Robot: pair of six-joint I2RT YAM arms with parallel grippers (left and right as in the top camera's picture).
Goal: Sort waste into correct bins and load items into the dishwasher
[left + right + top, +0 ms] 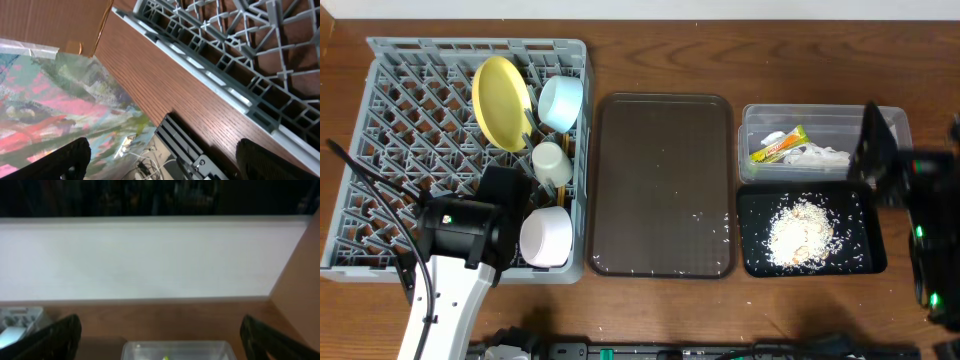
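The grey dish rack at the left holds the yellow plate, light blue bowl, white cup and white bowl. I cannot make out the chopsticks. The clear tub holds the green-and-orange wrapper and white tissue. The black tray holds the crumb pile. My left gripper is open and empty, with the rack's rim in its view. My right gripper is open and empty above the tub; in the overhead view it hangs over the tub's right end.
The dark brown serving tray lies between the rack and the bins, with a few crumbs near its front right. My left arm lies over the middle of the rack's front edge. The table's front edge runs close below the rack.
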